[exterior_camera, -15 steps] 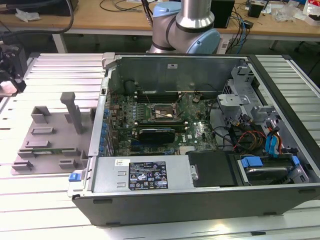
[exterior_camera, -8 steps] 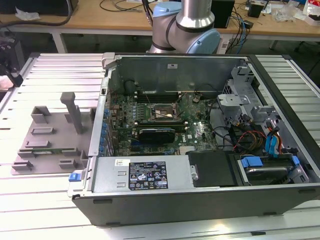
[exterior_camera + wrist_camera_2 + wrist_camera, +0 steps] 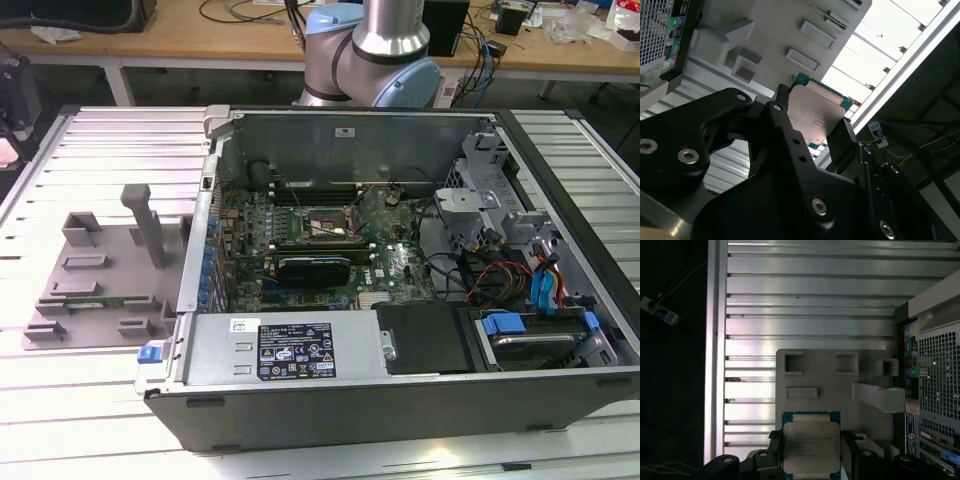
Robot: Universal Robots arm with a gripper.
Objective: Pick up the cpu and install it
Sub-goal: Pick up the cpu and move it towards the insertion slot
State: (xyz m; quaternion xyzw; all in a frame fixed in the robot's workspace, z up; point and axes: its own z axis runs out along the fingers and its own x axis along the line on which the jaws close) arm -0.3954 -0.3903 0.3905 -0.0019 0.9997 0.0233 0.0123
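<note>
Slatted table (image 3: 810,285), grey tray (image 3: 830,385), pincer (image 3: 812,116) seemingly gripping cpu (image 3: 811,445)

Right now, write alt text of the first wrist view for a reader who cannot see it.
The claw grips the cpu by two opposite edges, its silvery top toward the camera. Beyond it, a grey tray rests on a slatted metal table.

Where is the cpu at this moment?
In both wrist views the cpu is held in the claw, close to the grey tray that lies beside the computer case.
</note>
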